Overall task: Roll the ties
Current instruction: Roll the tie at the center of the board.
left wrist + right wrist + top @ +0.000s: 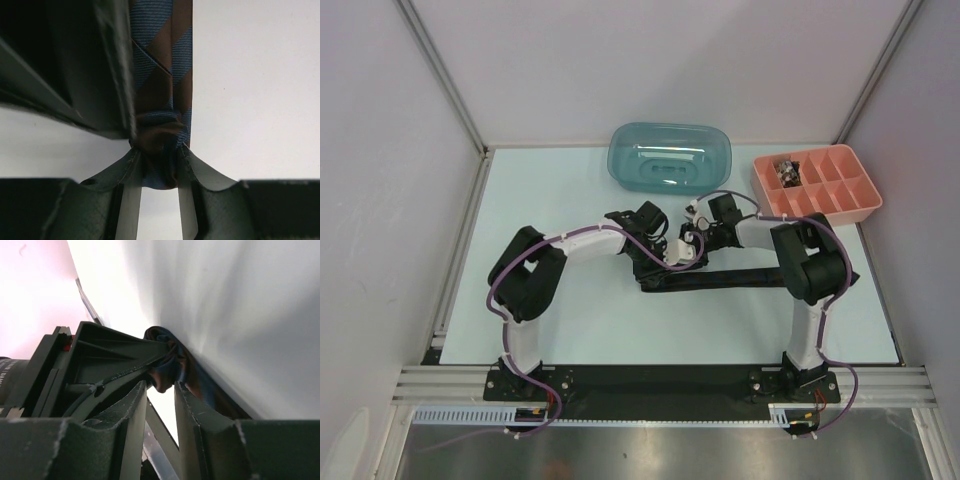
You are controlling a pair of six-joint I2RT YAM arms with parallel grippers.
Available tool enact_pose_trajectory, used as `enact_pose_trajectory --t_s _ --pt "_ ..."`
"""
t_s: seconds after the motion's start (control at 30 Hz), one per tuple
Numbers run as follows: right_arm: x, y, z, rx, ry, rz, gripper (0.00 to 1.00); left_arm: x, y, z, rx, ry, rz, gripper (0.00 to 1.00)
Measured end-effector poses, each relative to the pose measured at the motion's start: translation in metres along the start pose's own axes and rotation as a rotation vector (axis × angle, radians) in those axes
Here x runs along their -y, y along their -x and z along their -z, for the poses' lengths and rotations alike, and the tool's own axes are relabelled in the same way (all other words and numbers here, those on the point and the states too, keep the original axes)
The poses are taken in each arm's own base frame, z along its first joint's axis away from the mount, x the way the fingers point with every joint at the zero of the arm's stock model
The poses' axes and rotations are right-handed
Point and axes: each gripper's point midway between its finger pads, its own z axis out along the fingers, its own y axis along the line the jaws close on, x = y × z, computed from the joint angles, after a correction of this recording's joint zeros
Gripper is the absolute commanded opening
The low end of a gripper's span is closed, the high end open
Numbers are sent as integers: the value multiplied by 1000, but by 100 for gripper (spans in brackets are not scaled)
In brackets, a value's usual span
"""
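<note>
Between left jaws, bunched end of striped tie (pixel 162 131)

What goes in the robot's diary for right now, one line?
task: roll tie | left pincer: shut on bunched tie end | right pincer: open, tips at bunch

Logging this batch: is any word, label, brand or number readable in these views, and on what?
No text can be read in any view.
The tie: stripes only, no label showing.
The teal bin: moulded shapes, no legible letters.
The pink tray: small items in one compartment, too small to read.
</note>
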Motion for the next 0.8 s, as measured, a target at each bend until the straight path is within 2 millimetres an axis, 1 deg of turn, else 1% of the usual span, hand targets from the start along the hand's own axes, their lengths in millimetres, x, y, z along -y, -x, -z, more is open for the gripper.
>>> enact_pose_trajectory --t_s 0.2,0.3,0.43,0.57,0.6,0.63,0.73,0.77,0.8 --pt "-10 -12 -13 -38 12 27 32 0 0 0 0 0 -1 38" --pt "-10 -15 -16 -49 11 28 27 0 0 0 0 0 -1 39" --pt "-3 -16 -19 -57 4 15 13 0 0 0 0 0 -1 40" --pt "3 -18 -22 -67 -2 0 4 0 0 0 2 0 0 42" --pt "4 -18 -23 -68 -2 0 0 0 0 0 2 0 0 42" --pt "4 -18 -23 -69 -2 0 0 0 0 0 1 -1 0 44" --pt "5 -17 -22 -67 -4 1 0 0 0 0 1 0 0 56" --pt "6 -17 -22 -65 -6 2 0 0 1 0 2 1 0 64" --pt "7 -16 -21 -62 -9 2 0 0 1 -1 4 2 -1 67"
